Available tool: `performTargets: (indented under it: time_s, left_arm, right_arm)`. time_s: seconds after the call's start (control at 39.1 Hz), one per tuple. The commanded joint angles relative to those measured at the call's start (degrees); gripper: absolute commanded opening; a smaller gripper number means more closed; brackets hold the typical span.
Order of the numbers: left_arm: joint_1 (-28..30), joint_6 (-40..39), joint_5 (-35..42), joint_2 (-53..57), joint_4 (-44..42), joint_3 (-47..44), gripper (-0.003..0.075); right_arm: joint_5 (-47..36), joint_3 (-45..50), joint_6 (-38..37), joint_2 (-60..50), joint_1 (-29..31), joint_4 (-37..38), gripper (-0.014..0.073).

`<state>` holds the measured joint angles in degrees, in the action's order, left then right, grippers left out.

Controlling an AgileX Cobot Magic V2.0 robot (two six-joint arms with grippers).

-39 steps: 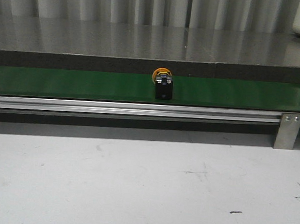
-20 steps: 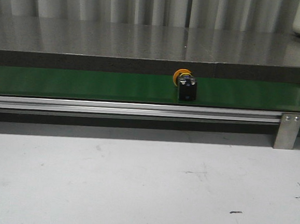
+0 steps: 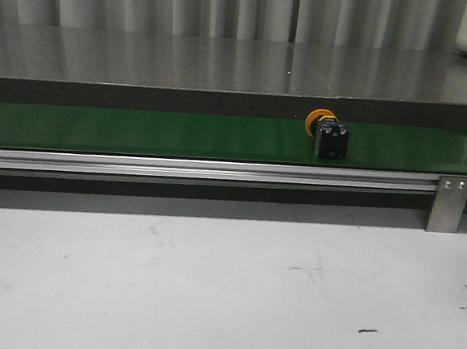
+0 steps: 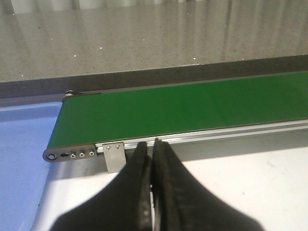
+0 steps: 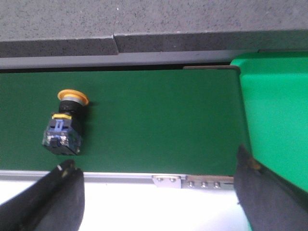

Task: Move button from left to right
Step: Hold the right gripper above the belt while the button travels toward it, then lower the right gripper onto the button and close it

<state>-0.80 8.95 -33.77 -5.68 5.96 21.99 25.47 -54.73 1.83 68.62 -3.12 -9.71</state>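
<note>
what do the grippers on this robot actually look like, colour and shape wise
Only the wrist views show them clearly. The left gripper has two matte black jaws, broad at the base and tapering to narrow tips, with a slightly textured surface. The right gripper has the same black jaws, with small pale scuffs near the tips. No cables or markings are visible.

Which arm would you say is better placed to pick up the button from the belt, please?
The right, I'd judge. The right gripper is open at the belt's edge with the button in its view, just off to one side. The left gripper is shut, and its view shows only bare green belt.
</note>
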Motion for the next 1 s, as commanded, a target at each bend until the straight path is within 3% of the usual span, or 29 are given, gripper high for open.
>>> performTargets:
  time_s: [0.0, 0.97]
  left_arm:
    - [-0.4, -0.2, 4.6, -0.7, 0.9, 1.4, -0.0021]
    - [-0.4, -0.2, 4.6, -0.7, 0.9, 1.4, -0.0021]
  right_arm:
    - [-1.8, -4.9, 0.0, 3.1, 0.2, -1.4, 0.0645]
    - [7.2, -22.1, 0.1, 27.0, -2.6, -3.5, 0.0645]
